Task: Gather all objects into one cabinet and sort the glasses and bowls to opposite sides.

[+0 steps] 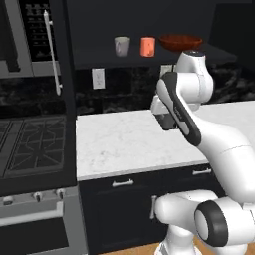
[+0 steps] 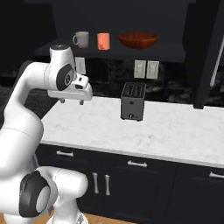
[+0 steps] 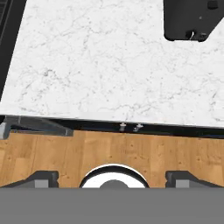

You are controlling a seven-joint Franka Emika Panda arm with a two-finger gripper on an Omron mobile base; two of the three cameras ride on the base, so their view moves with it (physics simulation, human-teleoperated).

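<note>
You're looking at a shelf that already carries three of the task's things. In the open cabinet (image 2: 131, 50), on its dark shelf, the grey-beige cup (image 2: 81, 39) stands at the left, an orange cup (image 2: 103, 41) just beside it, and the red-brown bowl (image 2: 138, 40) to the right, a little apart from the cups. From the left base view the same row reads cup (image 1: 122, 46), orange cup (image 1: 147, 46), bowl (image 1: 181, 42).

So, as far as you can judge, gathering is well along and the sorting looks sound: cups on one side, bowl on the other. Whether more cups are meant to join them you cannot tell from here (no other cup stands on the tabletop in these views). The cups and the bowl appear empty, though their insides are hardly visible from this low angle.

The gripper (image 2: 71, 101) hangs over the white marble tabletop (image 2: 166, 127), pointing down, well below the shelf and away from everything on it. Its fingers (image 3: 41, 178) stand wide apart with nothing between them; past them you see the tabletop edge and wooden floor (image 3: 109, 151). A black toaster (image 2: 133, 101) sits on the tabletop to the arm's right, untouched. The tall door (image 1: 52, 55) with its silver bar handle stands by the stove (image 1: 30, 144).
</note>
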